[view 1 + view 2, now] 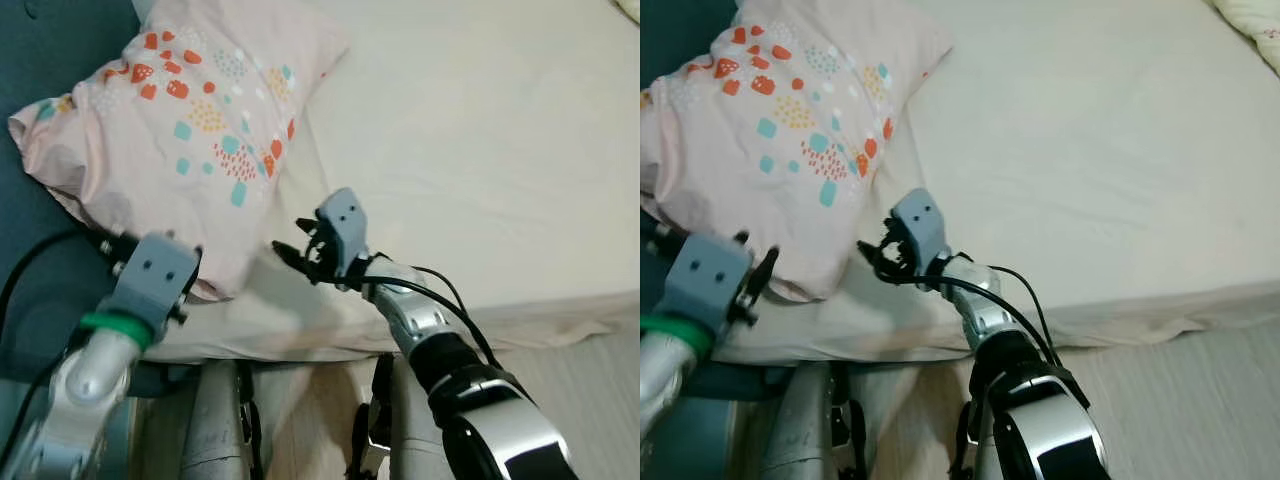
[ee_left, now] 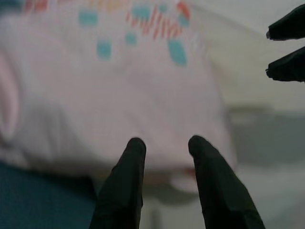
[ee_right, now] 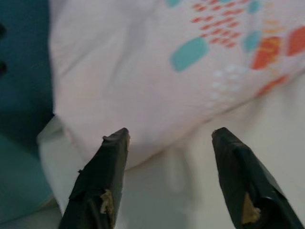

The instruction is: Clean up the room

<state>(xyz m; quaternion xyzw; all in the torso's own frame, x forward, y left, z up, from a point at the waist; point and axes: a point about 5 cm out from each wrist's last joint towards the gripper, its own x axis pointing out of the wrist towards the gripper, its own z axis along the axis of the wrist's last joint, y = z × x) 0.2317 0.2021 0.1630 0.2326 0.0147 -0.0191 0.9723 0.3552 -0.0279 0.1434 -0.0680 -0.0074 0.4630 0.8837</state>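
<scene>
Right wrist view is showing my right gripper (image 3: 169, 138) spread wide, aiming at the pillow (image 1: 190, 130) lying at ten o'clock on the bed (image 1: 480, 150). Left gripper (image 2: 164, 145), fingers slightly apart, is hovering by its near corner, likely bracketing it for a two-handed lift.

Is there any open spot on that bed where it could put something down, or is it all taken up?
The cream sheet lies bare from the pillow across to the bed's far side and down to its near edge. It is crowded at the corner by the teal headboard: the patterned pillow fills it, with the left gripper and right gripper both open close beside it.
</scene>
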